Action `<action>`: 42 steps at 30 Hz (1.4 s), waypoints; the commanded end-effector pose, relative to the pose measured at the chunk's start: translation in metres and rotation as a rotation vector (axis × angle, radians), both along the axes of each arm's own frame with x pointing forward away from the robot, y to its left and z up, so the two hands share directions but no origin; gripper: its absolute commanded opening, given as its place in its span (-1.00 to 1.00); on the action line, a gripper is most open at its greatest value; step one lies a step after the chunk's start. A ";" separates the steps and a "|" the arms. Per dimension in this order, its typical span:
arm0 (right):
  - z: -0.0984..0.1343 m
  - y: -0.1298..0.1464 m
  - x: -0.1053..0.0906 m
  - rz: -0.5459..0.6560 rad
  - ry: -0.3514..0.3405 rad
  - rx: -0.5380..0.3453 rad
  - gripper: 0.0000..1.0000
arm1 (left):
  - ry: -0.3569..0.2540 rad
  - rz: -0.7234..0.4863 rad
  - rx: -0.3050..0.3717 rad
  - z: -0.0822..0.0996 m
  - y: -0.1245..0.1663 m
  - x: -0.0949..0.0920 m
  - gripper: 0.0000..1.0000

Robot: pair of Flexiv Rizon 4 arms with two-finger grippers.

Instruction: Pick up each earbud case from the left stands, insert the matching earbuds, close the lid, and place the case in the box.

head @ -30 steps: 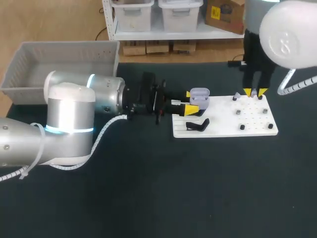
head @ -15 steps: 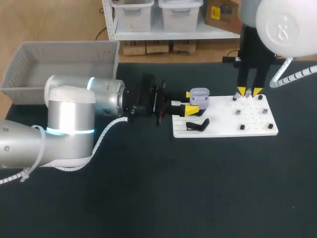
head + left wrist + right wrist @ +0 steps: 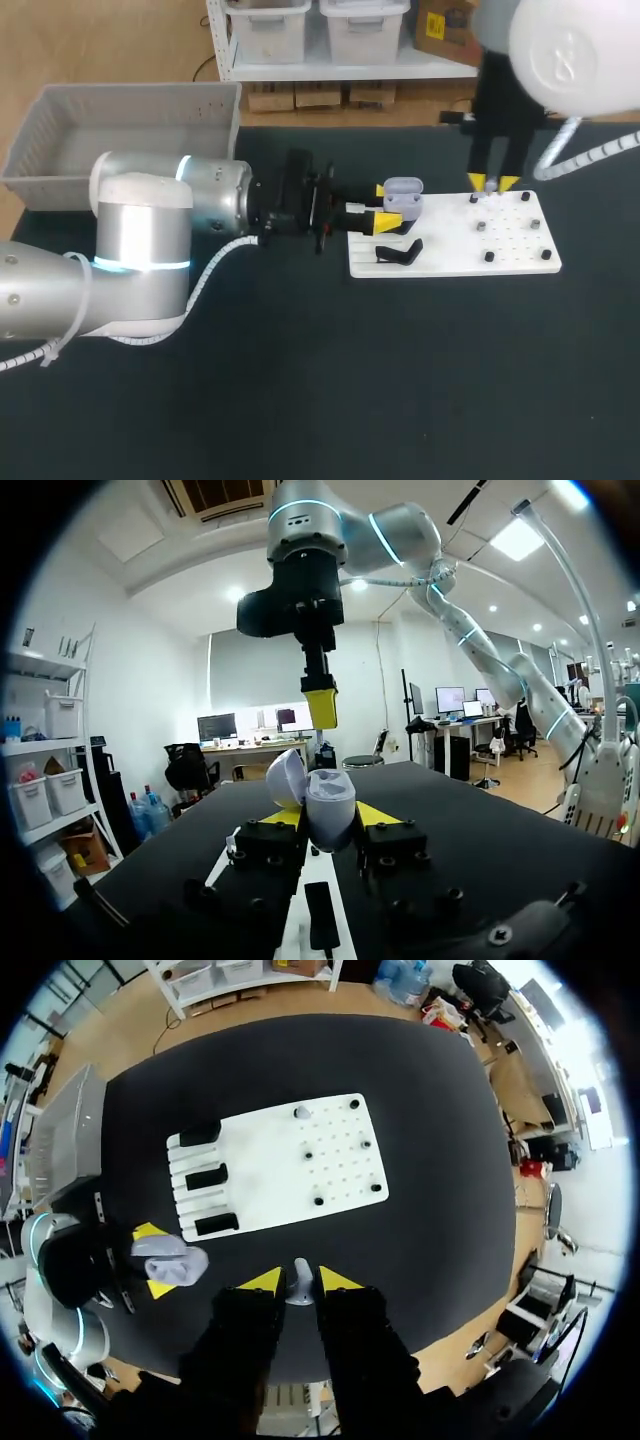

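Lilac-grey earbud case (image 3: 403,195): rounded, glossy, lid hinged open, beside the white board's (image 3: 455,255) stand end.
Left fingers (image 3: 384,222): clamped on the case's sides.
Right fingers (image 3: 478,182): pinching a small white earbud (image 3: 300,1282) above the board.

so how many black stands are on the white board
3 black stands in a row along the white board's edge nearest the left end effector: one end, middle, other end.
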State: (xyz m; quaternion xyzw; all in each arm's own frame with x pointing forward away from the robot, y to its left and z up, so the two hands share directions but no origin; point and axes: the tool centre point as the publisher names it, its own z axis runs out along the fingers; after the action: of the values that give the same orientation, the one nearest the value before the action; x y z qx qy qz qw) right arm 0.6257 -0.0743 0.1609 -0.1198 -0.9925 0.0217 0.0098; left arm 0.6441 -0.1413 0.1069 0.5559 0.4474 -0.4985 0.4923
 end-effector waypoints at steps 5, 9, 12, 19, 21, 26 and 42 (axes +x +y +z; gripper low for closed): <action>0.023 0.046 -0.015 -0.181 -0.064 -0.015 -1.00 | -0.002 0.006 -0.001 -0.001 0.000 -0.001 -1.00; 0.027 0.055 -0.019 -0.301 -0.047 -0.019 -1.00 | -0.002 0.006 -0.001 -0.001 0.000 -0.001 -1.00; 0.028 0.061 -0.022 -0.378 -0.016 0.014 -1.00 | -0.002 0.006 -0.001 -0.001 0.000 -0.001 -1.00; 0.028 0.064 -0.024 -0.393 -0.010 0.033 -1.00 | -0.002 0.006 -0.001 -0.001 0.000 -0.001 -1.00; 0.028 0.064 -0.024 -0.393 -0.010 0.033 -1.00 | -0.002 0.006 -0.001 -0.001 0.000 -0.001 -1.00; 0.028 0.064 -0.024 -0.393 -0.010 0.033 -1.00 | -0.002 0.006 -0.001 -0.001 0.000 -0.001 -1.00; 0.019 0.090 -0.012 -0.570 0.001 -0.037 -1.00 | -0.002 0.006 -0.001 -0.001 0.000 -0.001 -1.00</action>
State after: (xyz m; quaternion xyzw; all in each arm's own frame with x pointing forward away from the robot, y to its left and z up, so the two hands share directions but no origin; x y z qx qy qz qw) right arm 0.6086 0.0106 0.1800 -0.3895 -0.9207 0.0229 0.0124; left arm 0.6440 -0.1414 0.1070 0.5559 0.4475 -0.4984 0.4922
